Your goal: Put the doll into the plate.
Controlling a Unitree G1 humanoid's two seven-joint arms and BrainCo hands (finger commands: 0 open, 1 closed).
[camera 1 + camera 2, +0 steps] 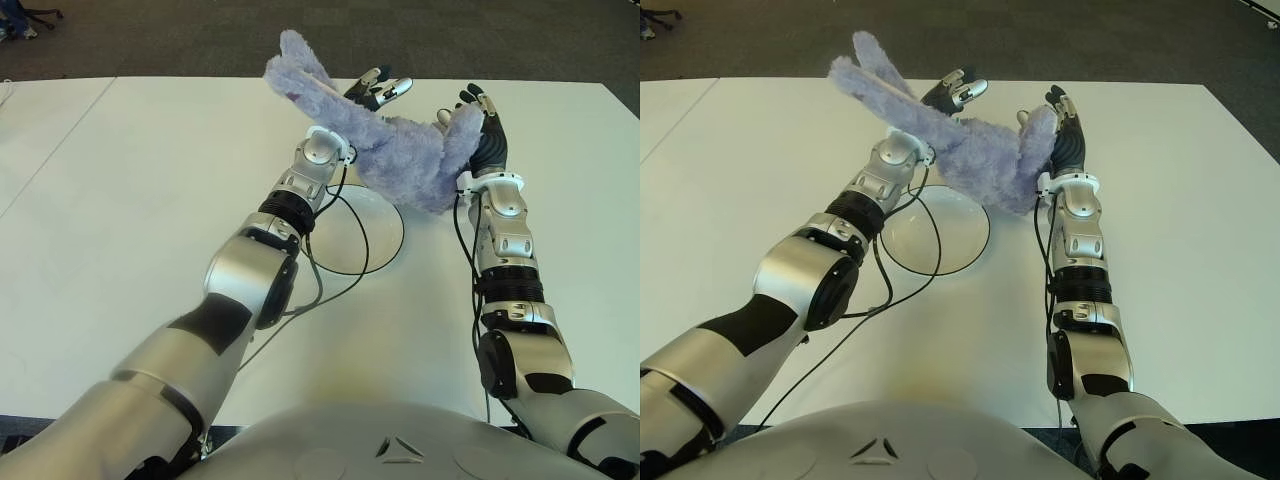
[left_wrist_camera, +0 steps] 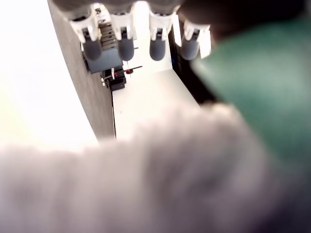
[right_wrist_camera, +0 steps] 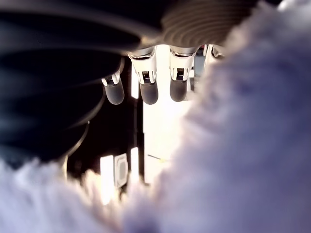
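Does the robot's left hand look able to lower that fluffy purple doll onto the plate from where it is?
Probably yes. The doll lies across both the left hand and right hand, above the plate's far edge, with nothing between.

I see the doll (image 1: pixel 385 140) spanning the gap between my left hand (image 1: pixel 375 92) and right hand (image 1: pixel 482 125), raised over the far edge of the plate (image 1: pixel 385 240). The table (image 1: pixel 120 200) is bare on both sides. Only the left arm's cables (image 1: pixel 345 262) (looped over the plate) intrude.
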